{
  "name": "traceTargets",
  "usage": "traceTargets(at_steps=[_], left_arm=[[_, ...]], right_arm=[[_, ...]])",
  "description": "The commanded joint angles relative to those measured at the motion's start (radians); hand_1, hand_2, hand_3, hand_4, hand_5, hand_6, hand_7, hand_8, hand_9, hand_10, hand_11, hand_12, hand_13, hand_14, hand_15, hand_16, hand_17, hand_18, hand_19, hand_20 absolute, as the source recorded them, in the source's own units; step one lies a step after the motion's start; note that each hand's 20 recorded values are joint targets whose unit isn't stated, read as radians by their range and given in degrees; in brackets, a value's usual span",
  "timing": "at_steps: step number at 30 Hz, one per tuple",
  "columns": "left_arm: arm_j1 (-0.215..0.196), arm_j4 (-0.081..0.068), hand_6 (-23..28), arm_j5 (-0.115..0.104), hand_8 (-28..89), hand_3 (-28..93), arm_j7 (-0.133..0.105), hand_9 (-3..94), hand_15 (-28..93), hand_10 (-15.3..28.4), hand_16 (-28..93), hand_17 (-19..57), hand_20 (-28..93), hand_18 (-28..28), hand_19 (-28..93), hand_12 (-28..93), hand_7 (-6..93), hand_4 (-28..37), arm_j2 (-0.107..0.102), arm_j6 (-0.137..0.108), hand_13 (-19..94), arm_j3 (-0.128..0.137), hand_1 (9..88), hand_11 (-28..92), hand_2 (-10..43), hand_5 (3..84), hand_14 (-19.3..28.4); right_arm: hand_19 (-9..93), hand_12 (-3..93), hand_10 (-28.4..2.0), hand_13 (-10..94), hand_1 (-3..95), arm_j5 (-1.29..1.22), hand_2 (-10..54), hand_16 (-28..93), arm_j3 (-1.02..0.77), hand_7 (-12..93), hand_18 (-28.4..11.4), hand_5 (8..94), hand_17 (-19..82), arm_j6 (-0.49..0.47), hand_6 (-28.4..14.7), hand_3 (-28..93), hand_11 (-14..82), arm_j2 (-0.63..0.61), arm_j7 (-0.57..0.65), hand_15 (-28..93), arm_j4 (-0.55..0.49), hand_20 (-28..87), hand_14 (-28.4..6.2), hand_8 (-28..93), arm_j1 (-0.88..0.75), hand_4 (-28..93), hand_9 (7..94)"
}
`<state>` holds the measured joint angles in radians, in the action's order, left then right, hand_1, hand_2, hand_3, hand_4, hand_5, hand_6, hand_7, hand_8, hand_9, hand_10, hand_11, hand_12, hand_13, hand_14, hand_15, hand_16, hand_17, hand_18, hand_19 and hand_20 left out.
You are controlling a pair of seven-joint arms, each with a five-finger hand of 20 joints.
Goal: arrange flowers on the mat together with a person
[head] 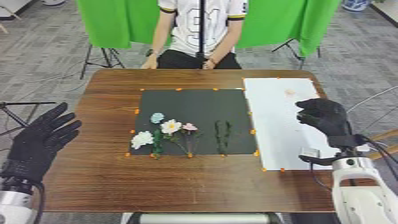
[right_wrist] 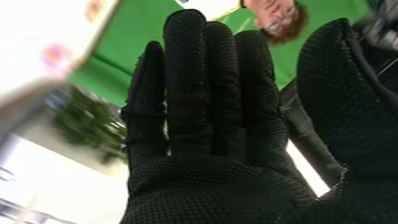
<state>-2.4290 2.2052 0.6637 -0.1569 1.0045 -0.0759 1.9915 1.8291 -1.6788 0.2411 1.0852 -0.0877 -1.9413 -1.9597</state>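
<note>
Blooming white flower [head: 171,127], yellow-centred.

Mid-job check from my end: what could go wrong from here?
The pink flower lies right beside the upper white flower, so moving one may disturb the other. The two leafy stems run close together; a grasp for one might catch both. The right hand is at the white sheet's edge; a low sweep could rub it.

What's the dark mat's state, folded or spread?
Spread: the dark mat lies flat on the table, edges straight, orange markers along them.
</note>
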Motion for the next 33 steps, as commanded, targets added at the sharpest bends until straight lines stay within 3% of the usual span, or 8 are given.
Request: traceTargets(at_steps=[1,13,17,24,33], left_arm=[[-0.023,0.006,4.1,0.0,-8,70,-0.007,29.2,28,12.6,4,-8.0,12,22.7,45,20,15.1,-26.3,0.003,-0.016,24,0.002,24.4,18,-0.7,33.1,15.3],[-0.041,0.014,4.2,-0.001,-8,70,-0.017,29.2,28,12.6,4,-8.0,12,22.8,45,20,15.1,-26.3,0.008,-0.023,24,0.011,24.4,18,-0.7,33.1,15.3],[-0.033,0.009,4.2,-0.001,-8,70,-0.015,29.2,28,12.7,4,-8.0,12,22.8,45,20,15.1,-26.3,0.004,-0.022,24,0.009,24.4,18,-0.7,33.1,15.3],[-0.028,0.009,4.1,0.001,-8,70,-0.015,29.2,28,12.6,4,-8.0,12,22.7,45,20,15.1,-26.2,0.002,-0.021,24,0.003,24.4,18,-0.7,33.0,15.4],[-0.028,0.008,4.2,0.0,-8,70,-0.014,29.2,28,12.6,4,-8.0,12,22.7,45,20,15.1,-26.2,-0.002,-0.021,24,0.004,24.4,18,-0.7,33.1,15.3]], right_arm=[[65,24.3,-10.6,58,37.3,0.417,-9.5,23,0.116,37,-16.0,53.7,26,0.056,0.5,81,29.9,-0.186,0.12,50,0.125,40,-7.5,-17,0.229,-28,59.7],[60,25.5,-11.7,35,29.5,0.681,-9.5,21,0.329,33,-17.0,34.5,15,-0.071,-4.0,85,24.6,-0.299,0.374,45,0.327,39,-8.8,-15,0.433,-28,37.0],[60,25.7,-11.5,35,29.5,0.688,-9.5,21,0.4,32,-17.1,34.0,15,-0.092,-4.1,85,24.0,-0.308,0.428,45,0.395,39,-8.7,-14,0.504,-28,37.0],[61,24.9,-10.6,42,31.6,0.724,-9.5,21,0.54,34,-17.1,38.7,17,-0.029,-2.9,85,26.7,-0.301,0.482,48,0.54,40,-8.2,-15,0.641,-28,43.6],[62,24.2,-10.3,44,32.3,0.74,-9.5,21,0.611,36,-17.0,40.9,18,-0.084,-2.0,85,28.1,-0.292,0.54,50,0.613,40,-8.1,-16,0.725,-28,46.3]])
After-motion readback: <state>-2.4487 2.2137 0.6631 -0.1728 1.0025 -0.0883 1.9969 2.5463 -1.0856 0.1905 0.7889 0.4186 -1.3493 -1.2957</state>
